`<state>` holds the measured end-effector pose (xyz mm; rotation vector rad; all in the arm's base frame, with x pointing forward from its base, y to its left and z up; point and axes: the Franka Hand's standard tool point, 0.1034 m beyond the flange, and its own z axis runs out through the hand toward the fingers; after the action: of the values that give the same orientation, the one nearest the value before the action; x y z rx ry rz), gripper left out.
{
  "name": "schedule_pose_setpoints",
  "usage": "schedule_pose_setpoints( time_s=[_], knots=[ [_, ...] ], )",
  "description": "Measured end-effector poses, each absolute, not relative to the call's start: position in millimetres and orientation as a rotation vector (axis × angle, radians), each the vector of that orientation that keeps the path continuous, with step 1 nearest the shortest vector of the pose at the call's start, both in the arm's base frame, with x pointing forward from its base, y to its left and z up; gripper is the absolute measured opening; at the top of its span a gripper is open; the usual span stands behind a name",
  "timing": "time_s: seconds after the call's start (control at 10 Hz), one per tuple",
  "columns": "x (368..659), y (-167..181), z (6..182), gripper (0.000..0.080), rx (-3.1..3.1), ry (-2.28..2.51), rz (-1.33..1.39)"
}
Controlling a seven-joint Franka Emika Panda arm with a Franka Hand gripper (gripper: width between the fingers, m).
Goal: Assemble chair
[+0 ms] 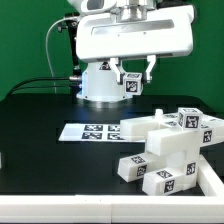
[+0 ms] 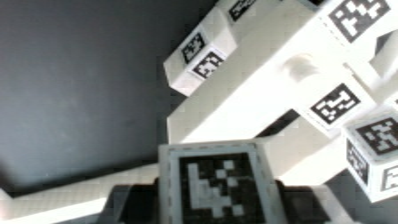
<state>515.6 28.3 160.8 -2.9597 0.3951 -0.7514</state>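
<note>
gripper [image 1: 133, 84] clenched on a small tagged chair piece [image 2: 217, 182], above the table.
lower it squarely onto the chair body [image 1: 168, 150] near the table's exterior-view right edge.

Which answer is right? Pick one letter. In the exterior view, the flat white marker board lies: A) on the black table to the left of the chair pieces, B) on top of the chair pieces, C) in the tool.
A: the marker board lies flat on the black table, to the exterior view's left of the chair pieces.
</note>
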Motion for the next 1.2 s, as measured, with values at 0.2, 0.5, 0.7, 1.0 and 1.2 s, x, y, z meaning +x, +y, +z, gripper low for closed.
schedule_pose_setpoints(
  time_s=[0.2,0.5,0.7,1.0,1.2],
  knots=[
    [513.2,31.1,156.0,0.0284,-2.959,0.385,-0.774],
    [514.7,62.3,141.8,0.0284,-2.965,0.243,-0.881],
    [510.2,65.5,130.9,0.0284,-2.995,0.200,-0.845],
    [507.7,70.7,126.8,0.0285,-2.997,0.187,-0.856],
    [506.0,79.8,125.3,0.0285,-2.994,0.175,-0.848]
  ],
)
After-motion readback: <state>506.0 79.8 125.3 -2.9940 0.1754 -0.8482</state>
